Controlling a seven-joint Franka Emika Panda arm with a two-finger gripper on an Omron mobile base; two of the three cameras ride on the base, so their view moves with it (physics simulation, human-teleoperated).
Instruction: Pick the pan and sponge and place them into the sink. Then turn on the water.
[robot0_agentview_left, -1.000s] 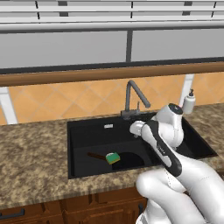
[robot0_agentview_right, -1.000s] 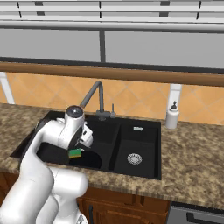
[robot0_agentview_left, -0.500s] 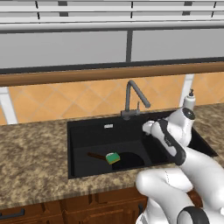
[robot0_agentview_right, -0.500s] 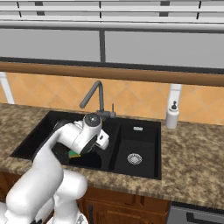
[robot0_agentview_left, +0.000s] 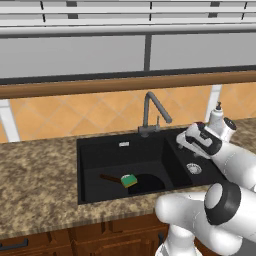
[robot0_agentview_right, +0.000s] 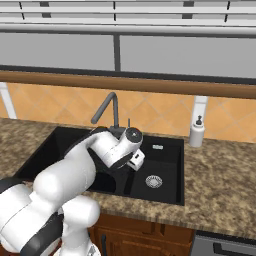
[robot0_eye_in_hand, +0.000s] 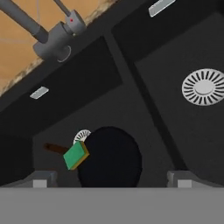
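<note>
Pincer (robot0_eye_in_hand: 112, 177) fingers stand wide apart with nothing between them, one grey tip (robot0_eye_in_hand: 41, 178) low at the left edge of the hand view and the other low at the right. In the left base view the pincer (robot0_agentview_left: 184, 142) hangs over the divider between the two basins of the sink (robot0_agentview_left: 90, 145), near the base of the faucet (robot0_agentview_left: 150, 112); in the right base view the same pincer (robot0_agentview_right: 136, 161) sits above the middle of the sink (robot0_agentview_right: 175, 170), with the white arm reaching in from the lower left. Below it, in the hand view, the black pan (robot0_eye_in_hand: 111, 159) lies flat on the floor of the left basin, its thin brown handle (robot0_eye_in_hand: 56, 148) pointing away to the left. The sponge (robot0_eye_in_hand: 75, 155) rests on the pan's rim where the handle joins, green side up and a yellow edge showing, and it partly covers the silver drain (robot0_eye_in_hand: 82, 134) of that basin. From the left base view the pan (robot0_agentview_left: 147, 184) and the sponge (robot0_agentview_left: 129, 180) lie in the front part of the left basin. The right basin holds a second round silver drain (robot0_eye_in_hand: 202, 87). A white soap bottle (robot0_agentview_right: 196, 132) stands on the speckled brown surface (robot0_agentview_right: 220, 175) behind the right end of the sink, against the orange tiled wall (robot0_agentview_right: 60, 105).
</note>
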